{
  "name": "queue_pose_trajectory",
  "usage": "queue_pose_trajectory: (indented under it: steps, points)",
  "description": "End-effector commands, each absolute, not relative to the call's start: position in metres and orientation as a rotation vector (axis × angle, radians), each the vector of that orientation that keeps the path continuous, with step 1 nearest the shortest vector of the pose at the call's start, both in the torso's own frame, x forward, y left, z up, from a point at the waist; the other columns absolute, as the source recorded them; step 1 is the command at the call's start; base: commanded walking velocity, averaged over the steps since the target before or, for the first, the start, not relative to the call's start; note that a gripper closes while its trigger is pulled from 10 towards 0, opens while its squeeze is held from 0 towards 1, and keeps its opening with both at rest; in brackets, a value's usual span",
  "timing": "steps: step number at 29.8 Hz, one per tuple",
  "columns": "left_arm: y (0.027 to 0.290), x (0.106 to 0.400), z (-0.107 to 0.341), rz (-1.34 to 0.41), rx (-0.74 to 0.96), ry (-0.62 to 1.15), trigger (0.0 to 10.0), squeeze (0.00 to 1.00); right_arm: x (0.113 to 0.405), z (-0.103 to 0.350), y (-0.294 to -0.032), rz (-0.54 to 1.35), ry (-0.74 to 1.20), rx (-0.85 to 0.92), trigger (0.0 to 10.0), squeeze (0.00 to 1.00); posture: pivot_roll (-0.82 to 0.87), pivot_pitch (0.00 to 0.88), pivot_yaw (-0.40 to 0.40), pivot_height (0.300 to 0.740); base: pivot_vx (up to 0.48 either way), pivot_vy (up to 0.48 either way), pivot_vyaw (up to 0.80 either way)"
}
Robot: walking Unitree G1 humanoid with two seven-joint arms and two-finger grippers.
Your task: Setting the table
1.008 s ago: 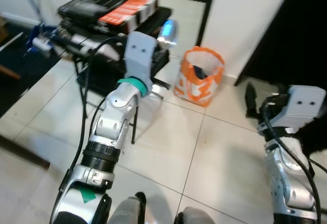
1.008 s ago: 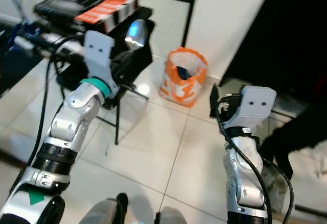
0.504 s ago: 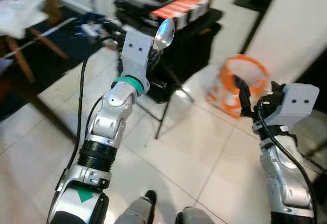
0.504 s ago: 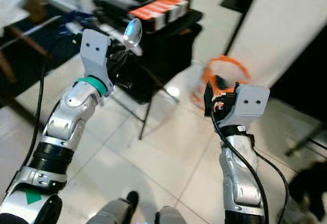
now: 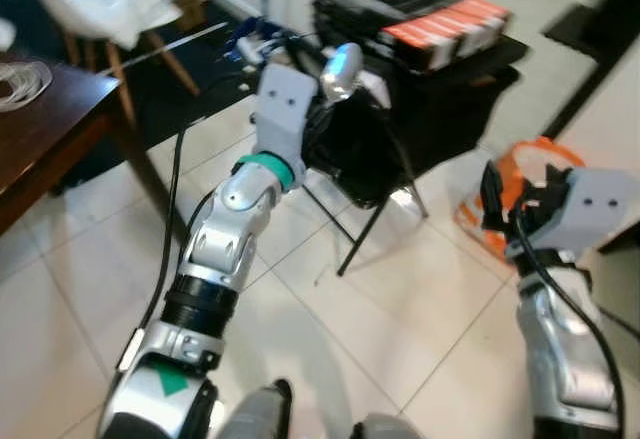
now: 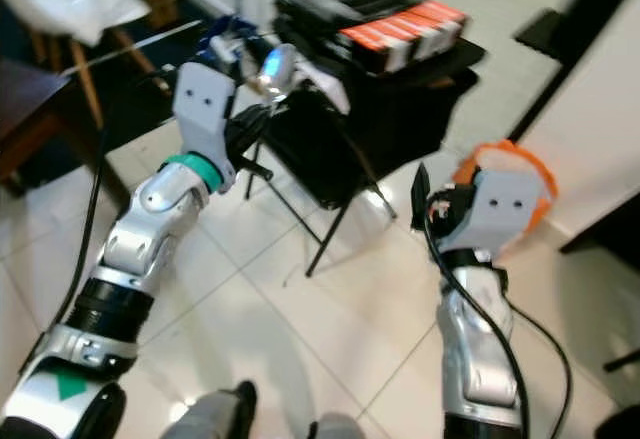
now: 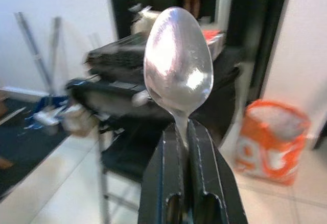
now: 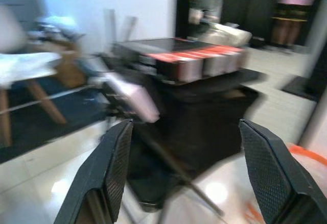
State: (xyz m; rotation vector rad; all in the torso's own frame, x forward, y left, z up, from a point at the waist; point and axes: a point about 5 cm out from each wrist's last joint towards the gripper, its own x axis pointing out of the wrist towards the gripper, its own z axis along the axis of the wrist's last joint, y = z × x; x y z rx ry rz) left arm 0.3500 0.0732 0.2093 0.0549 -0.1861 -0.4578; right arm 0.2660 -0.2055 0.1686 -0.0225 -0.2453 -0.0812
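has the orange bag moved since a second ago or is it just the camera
Cannot tell for sure, but it looks like the camera. The orange bag has slid right in view, and so has the black stand beside it, keeping the same side.

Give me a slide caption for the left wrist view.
Left tool shut on a silver spoon, bowl up.

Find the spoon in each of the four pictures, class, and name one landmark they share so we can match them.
Left eye view: spoon, upper middle, above the left gripper.
Right eye view: upper left of centre.
Left wrist view: centre, bowl up, handle clamped between the fingers.
Right wrist view: not in it.
Shared landmark: the black and orange case.
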Motion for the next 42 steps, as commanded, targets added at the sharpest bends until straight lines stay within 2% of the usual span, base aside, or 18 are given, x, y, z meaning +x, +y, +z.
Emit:
queue_pose_trajectory:
  steps: [1,42]
  points:
    - [0.072,0.3495,0.2054,-0.459,0.065,-0.176,10.0,0.0,0.2646,0.1631,-0.2095,-0.095,-0.219,-0.027,10.0,0.0,-0.01,0.0,0.044,0.74,0.0,0.0,0.76]
    - [0.0725,0.3505,0.2044,-0.451,0.071,-0.168,10.0,0.0,0.2648,0.1633,-0.2078,-0.093,-0.219,-0.025,10.0,0.0,-0.01,0.0,0.044,0.74,0.0,0.0,0.76]
